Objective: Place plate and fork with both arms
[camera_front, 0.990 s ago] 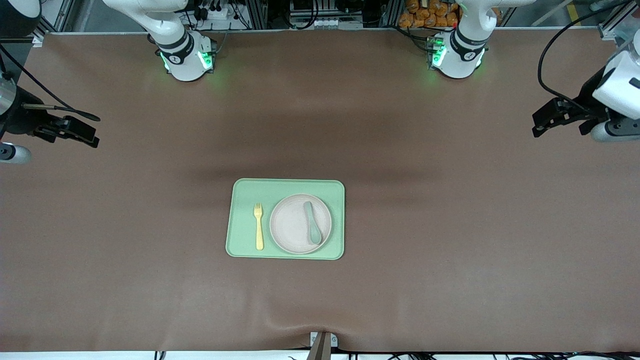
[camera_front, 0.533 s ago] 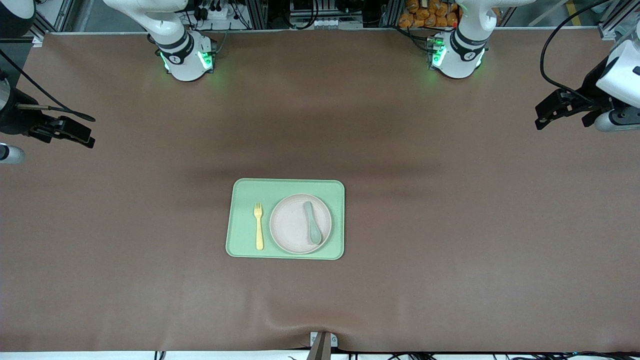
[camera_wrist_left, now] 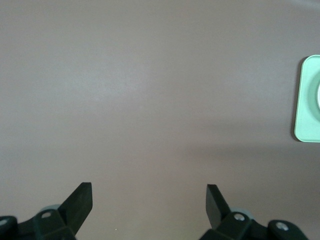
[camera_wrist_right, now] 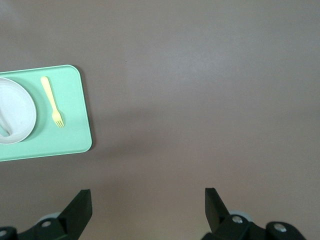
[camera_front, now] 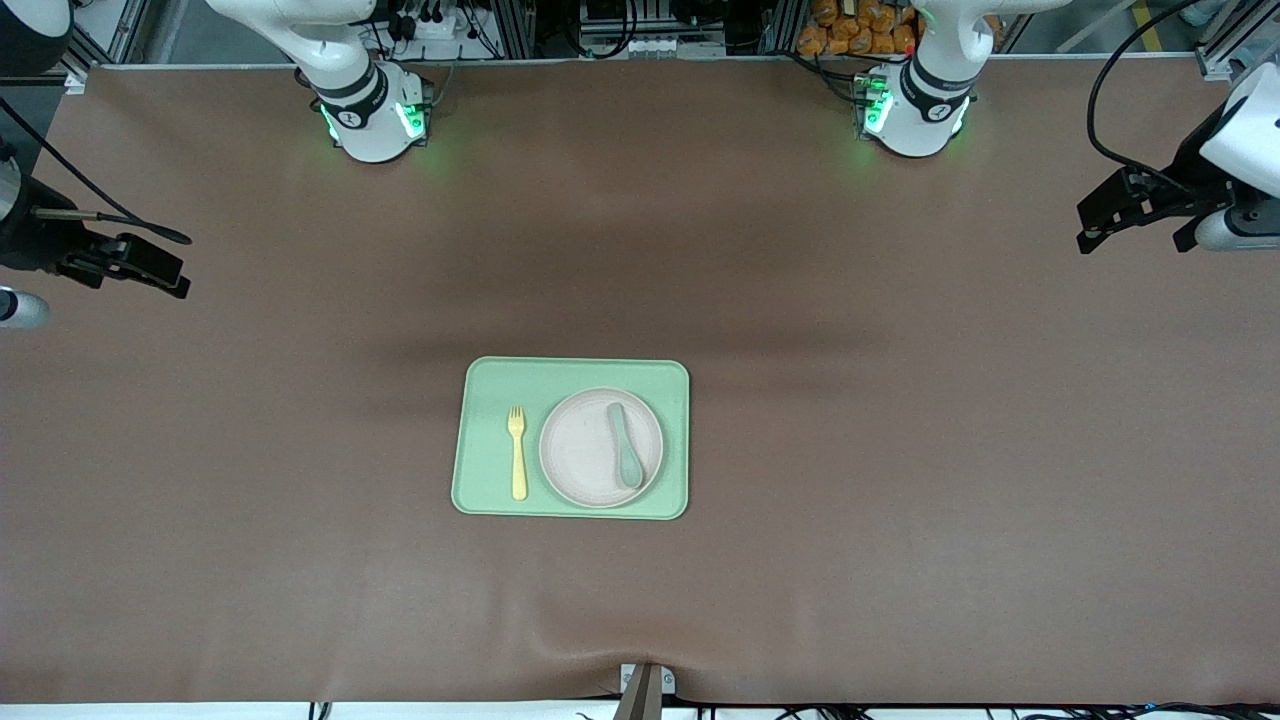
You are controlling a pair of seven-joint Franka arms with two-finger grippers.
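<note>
The pale beige-pink plate [camera_front: 600, 447] lies on the light green tray [camera_front: 570, 375] in the middle of the table, with a grey-green spoon [camera_front: 625, 446] on it. The yellow fork [camera_front: 518, 451] lies on the tray beside the plate, toward the right arm's end; it also shows in the right wrist view [camera_wrist_right: 52, 101] next to the plate [camera_wrist_right: 15, 112]. My left gripper [camera_front: 1095, 228] is open and empty, up over the table's left-arm end. My right gripper [camera_front: 165, 272] is open and empty, over the right-arm end. Both are far from the tray.
The brown table cover [camera_front: 900, 450] spreads all round the tray. The arms' bases [camera_front: 372, 115] stand along the table's edge farthest from the front camera. The left wrist view shows only a corner of the tray [camera_wrist_left: 307, 100].
Both grippers have barely moved. The tray, plate, fork and spoon have not moved.
</note>
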